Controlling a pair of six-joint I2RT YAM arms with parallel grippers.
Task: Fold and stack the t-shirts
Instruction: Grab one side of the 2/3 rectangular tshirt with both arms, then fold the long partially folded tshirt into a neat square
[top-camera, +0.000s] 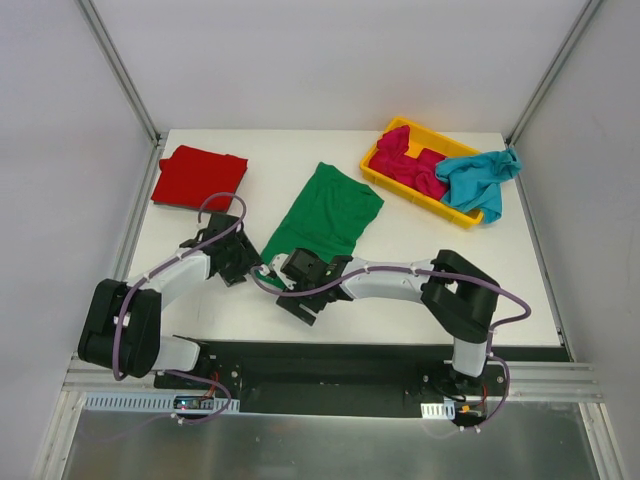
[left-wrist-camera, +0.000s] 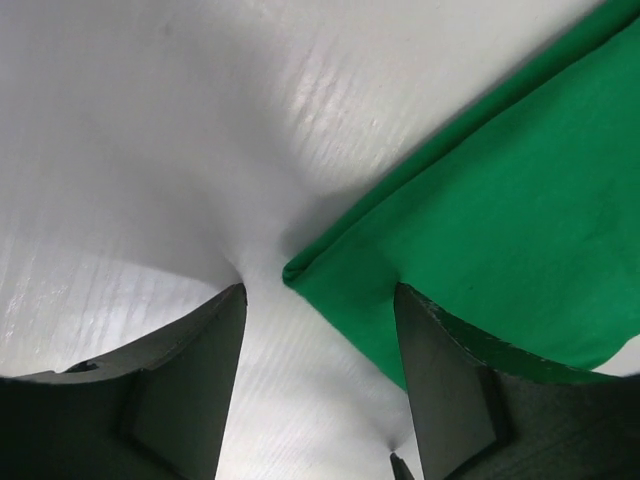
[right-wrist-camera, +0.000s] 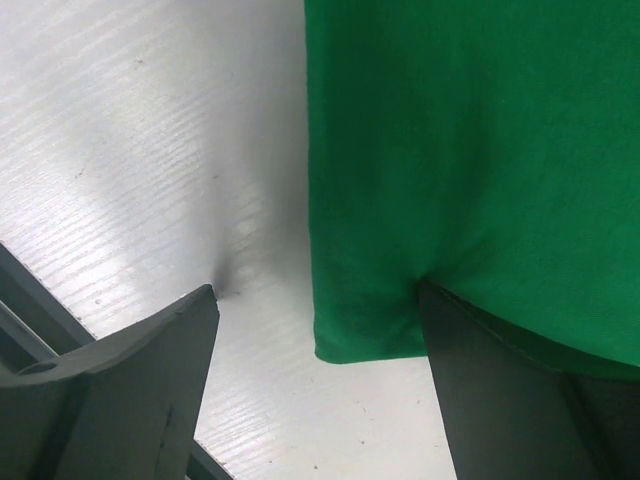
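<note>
The green t-shirt (top-camera: 325, 215) lies folded lengthwise on the white table, running from the middle toward the near side. My left gripper (top-camera: 244, 260) is open at its near left corner. In the left wrist view the gripper (left-wrist-camera: 318, 292) straddles that corner (left-wrist-camera: 480, 240), with the right finger (left-wrist-camera: 450, 390) on the cloth. My right gripper (top-camera: 288, 274) is open at the near right corner. In the right wrist view the gripper (right-wrist-camera: 318, 290) straddles the green hem (right-wrist-camera: 470, 150), with the right finger (right-wrist-camera: 500, 390) pressing the cloth.
A folded red t-shirt (top-camera: 198, 177) lies at the back left. A yellow tray (top-camera: 447, 145) at the back right holds a crumpled magenta t-shirt (top-camera: 410, 165) and a teal t-shirt (top-camera: 480, 180) hanging over its rim. Grey walls enclose the table.
</note>
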